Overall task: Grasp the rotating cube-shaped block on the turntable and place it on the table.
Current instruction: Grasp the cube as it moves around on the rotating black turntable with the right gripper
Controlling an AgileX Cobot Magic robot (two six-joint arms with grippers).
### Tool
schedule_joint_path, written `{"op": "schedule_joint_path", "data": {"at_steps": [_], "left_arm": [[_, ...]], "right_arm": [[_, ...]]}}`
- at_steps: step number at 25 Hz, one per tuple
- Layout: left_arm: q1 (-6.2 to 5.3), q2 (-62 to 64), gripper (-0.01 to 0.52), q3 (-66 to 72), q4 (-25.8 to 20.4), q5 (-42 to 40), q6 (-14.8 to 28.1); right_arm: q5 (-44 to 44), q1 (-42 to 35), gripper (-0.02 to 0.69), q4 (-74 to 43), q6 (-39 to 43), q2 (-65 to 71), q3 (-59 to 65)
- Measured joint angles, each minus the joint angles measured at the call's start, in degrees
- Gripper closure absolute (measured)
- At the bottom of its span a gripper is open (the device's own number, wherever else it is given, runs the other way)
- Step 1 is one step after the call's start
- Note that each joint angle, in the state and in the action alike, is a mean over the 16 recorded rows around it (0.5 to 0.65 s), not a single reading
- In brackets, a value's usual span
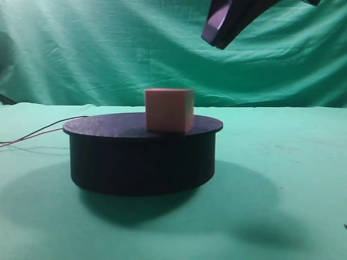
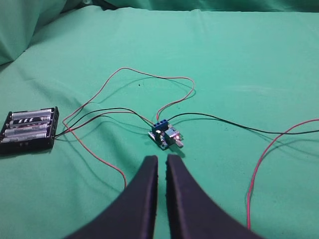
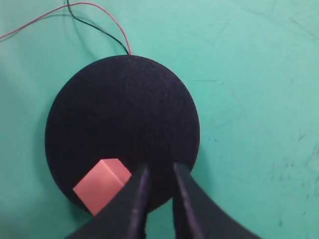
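The salmon-pink cube-shaped block stands on the black turntable, a little right of its middle. From above, the block sits near the disc's lower-left rim. My right gripper hovers over the disc's near edge, just right of the block, open with nothing between its fingers. In the exterior high view its dark fingers hang well above and to the right of the block. My left gripper is shut and empty over the green table, away from the turntable.
Thin red and black wires run left from the turntable. In the left wrist view a black battery holder and a small circuit board lie on the cloth, joined by looping wires. A wrinkled green backdrop hangs behind.
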Motion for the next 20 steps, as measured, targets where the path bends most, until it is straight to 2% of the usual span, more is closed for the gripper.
{"op": "schedule_joint_path", "data": {"at_steps": [4,7,14,20], "left_arm": [[0.00,0.00,0.514,0.00,0.00,0.00,0.00],[0.00,0.00,0.514,0.00,0.00,0.00,0.00],[0.00,0.00,0.514,0.00,0.00,0.00,0.00],[0.00,0.00,0.514,0.00,0.00,0.00,0.00]], "right_arm": [[0.06,0.03,0.132,1.17,-1.46,2.09,-0.07],[-0.24,0.05,0.118,2.05,-3.13,3.98,-0.08],[-0.43,0.06,0.275,0.49,-5.95,7.11,-0.96],[1.42,0.06,0.406,-7.73,-0.73,4.64,-1.94]]}}
